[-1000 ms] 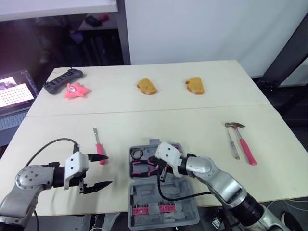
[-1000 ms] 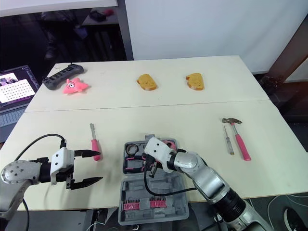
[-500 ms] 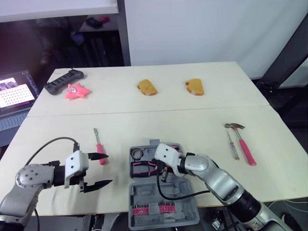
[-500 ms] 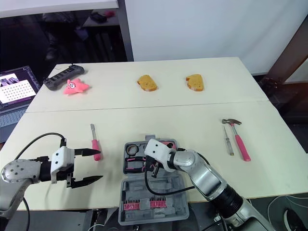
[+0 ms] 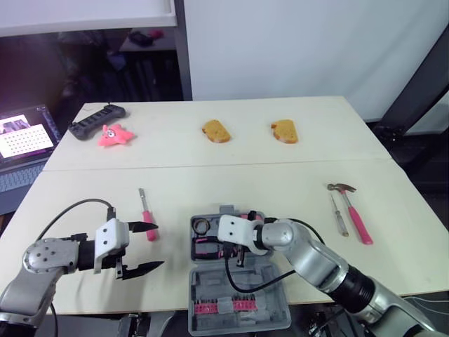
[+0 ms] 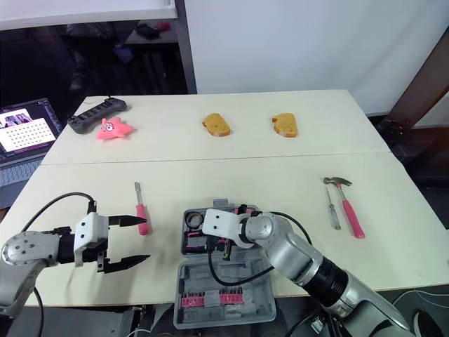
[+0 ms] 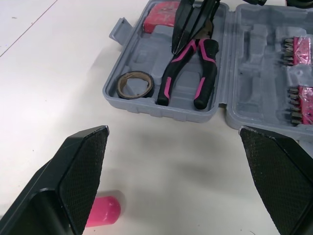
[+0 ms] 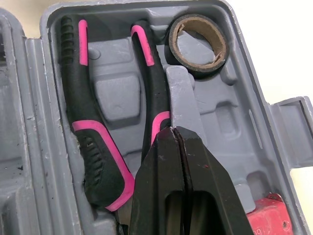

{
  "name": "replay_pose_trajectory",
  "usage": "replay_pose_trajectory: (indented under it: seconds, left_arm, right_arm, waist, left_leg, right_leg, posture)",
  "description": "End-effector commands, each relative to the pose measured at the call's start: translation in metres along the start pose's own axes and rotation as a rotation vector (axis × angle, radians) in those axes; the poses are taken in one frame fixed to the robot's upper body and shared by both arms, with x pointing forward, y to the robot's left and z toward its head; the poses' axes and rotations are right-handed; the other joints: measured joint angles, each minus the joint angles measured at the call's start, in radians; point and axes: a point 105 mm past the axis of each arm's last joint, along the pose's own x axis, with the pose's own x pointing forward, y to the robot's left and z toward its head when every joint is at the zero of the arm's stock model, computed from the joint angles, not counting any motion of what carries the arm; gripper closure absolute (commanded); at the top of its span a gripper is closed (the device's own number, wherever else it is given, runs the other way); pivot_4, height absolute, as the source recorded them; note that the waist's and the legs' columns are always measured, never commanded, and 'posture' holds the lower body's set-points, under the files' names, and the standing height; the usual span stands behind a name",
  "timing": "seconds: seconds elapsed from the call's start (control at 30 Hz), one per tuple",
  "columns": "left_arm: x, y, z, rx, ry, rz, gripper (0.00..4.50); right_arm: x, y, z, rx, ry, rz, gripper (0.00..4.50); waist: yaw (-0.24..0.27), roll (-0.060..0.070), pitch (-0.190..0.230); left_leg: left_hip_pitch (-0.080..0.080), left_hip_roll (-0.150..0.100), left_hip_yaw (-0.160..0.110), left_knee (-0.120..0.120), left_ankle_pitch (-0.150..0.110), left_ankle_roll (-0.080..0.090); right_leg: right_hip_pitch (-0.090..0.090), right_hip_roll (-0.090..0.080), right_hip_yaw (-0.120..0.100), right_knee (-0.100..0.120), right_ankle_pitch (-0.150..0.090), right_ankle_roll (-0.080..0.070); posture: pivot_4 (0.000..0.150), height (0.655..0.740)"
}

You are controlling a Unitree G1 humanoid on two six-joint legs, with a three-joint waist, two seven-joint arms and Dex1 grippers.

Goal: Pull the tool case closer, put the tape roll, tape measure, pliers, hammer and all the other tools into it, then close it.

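The grey tool case (image 5: 269, 303) lies open at the table's front edge. Its tray holds black-and-pink pliers (image 8: 93, 147), a brown tape roll (image 8: 198, 41) and a red tape measure (image 8: 266, 220). My right gripper (image 8: 173, 131) is shut, its tips just over the pliers' inner handle with nothing between them. To the case's left, my left gripper (image 5: 159, 246) hovers open and empty. A pink-handled screwdriver (image 5: 146, 219) lies just beyond it. Far right lie a pink-handled hammer (image 5: 354, 214) and a small screwdriver (image 5: 339, 214).
Two bread slices (image 5: 215, 130) (image 5: 285, 130), a pink toy (image 5: 114, 135) and a black controller (image 5: 97, 120) lie along the table's far side. A laptop (image 5: 24, 140) stands off the left edge. Pink bit rows (image 5: 224, 305) sit in the case lid.
My right wrist has shifted a little to the left over the case tray. The left arm has held still. The camera has tilted slightly.
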Motion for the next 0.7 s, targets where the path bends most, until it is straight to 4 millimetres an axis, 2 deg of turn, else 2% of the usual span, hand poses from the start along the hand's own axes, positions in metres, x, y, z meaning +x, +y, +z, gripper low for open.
replay_pose_trajectory:
  seconds: [0.03, 0.23, 0.3, 0.4, 0.7]
  left_arm:
    - [-0.004, 0.005, 0.005, 0.034, -0.004, 0.017, 0.0]
    - [-0.003, 0.005, 0.004, 0.033, -0.004, 0.017, 0.0]
    - [-0.003, 0.005, 0.004, 0.033, -0.005, 0.017, 0.0]
    - [-0.003, 0.006, 0.004, 0.033, -0.005, 0.015, 0.0]
    - [-0.002, 0.005, 0.005, 0.035, -0.004, 0.009, 0.0]
  right_arm:
    - [-0.005, -0.005, 0.014, 0.063, -0.126, -0.002, 4.47]
    - [-0.031, -0.014, 0.046, 0.061, -0.307, -0.027, 4.47]
    - [-0.039, -0.005, 0.053, 0.058, -0.348, 0.032, 4.47]
    - [-0.043, 0.015, 0.047, 0.037, -0.322, 0.15, 4.47]
    - [-0.025, 0.021, 0.03, 0.057, -0.228, 0.171, 4.47]
  waist:
    - [-0.001, 0.0, 0.0]
    - [-0.006, 0.001, 0.002]
    - [-0.005, 0.001, 0.002]
    - [-0.004, 0.001, 0.002]
    - [-0.004, 0.0, 0.002]
  left_leg:
    - [0.0, 0.0, 0.0, 0.0, 0.0, 0.0]
    - [-0.004, 0.0, 0.001, 0.0, 0.0, 0.0]
    - [-0.004, 0.001, 0.001, -0.001, 0.0, 0.0]
    - [-0.004, 0.001, 0.001, -0.001, 0.0, 0.0]
    - [-0.004, 0.001, 0.001, -0.001, 0.0, 0.0]
  right_leg:
    - [0.0, 0.0, 0.0, 0.0, 0.0, 0.0]
    - [-0.006, 0.0, 0.0, 0.001, 0.0, 0.0]
    - [-0.006, 0.0, 0.0, 0.002, 0.0, 0.0]
    - [-0.006, 0.0, 0.0, 0.001, 0.0, 0.0]
    - [-0.007, 0.0, 0.0, 0.001, 0.0, 0.0]
  posture:
    - [0.15, 0.74]
    - [0.15, 0.74]
    - [0.15, 0.74]
    - [0.15, 0.74]
    - [0.15, 0.74]
